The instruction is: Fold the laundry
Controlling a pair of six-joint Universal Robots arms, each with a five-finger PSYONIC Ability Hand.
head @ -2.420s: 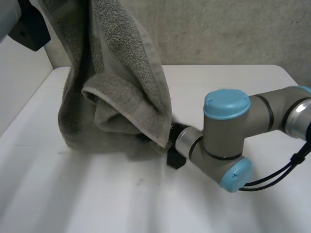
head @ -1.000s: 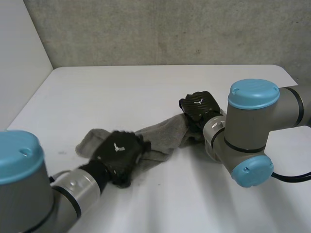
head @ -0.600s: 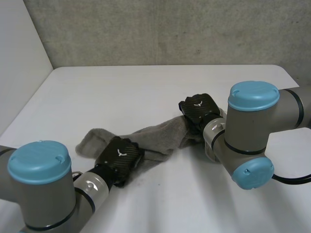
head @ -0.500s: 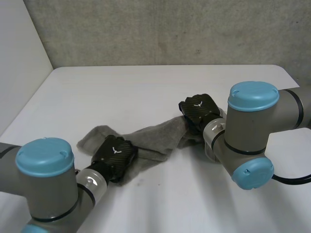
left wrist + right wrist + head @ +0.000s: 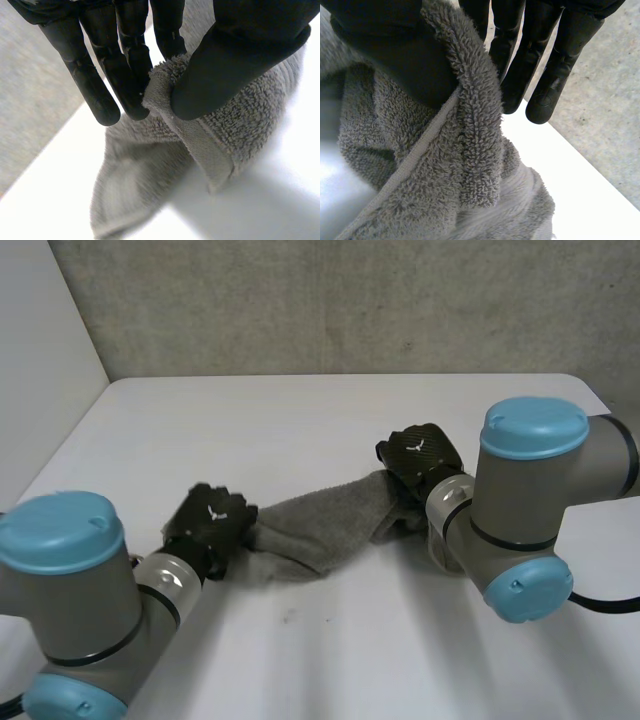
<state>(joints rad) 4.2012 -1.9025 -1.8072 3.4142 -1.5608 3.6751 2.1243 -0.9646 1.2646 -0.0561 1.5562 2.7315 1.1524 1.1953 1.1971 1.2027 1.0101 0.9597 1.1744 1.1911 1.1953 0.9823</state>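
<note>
grey towel [image 5: 318, 525] is lying bunched into a loose rope on the white table [image 5: 300, 410], stretching between the two hands. its middle is resting on the tabletop and both ends are sitting a little raised in the hands.

left hand [image 5: 212, 519] is sitting at the towel's left end, back of the hand facing up in the head view. in the left wrist view its thumb [image 5: 235, 65] is pressing a hemmed edge of the towel against the fingers [image 5: 131, 65]. the fingers are staying nearly straight and close together, so the hand is pinching the cloth rather than wrapping round it. cannot tell if that bit is a corner or just an edge. past the pinch the towel is dropping away in a fold and spreading onto the table beyond the fingertips.

right hand [image 5: 420, 455] is sitting at the towel's right end, also back up. in the right wrist view its thumb is clamping a thick fold with a hem running along it against the inside of the straight fingers. the fingertips are poking out past the cloth with nothing on them. the rest of the towel is bunching up under the palm.

left arm [image 5: 90, 610] is coming in from the near side of the towel's left end. right arm [image 5: 520, 510] is bending in just beside the towel's right end. grey concrete wall [image 5: 350, 300] is standing well beyond the towel, behind the table's far edge.
</note>
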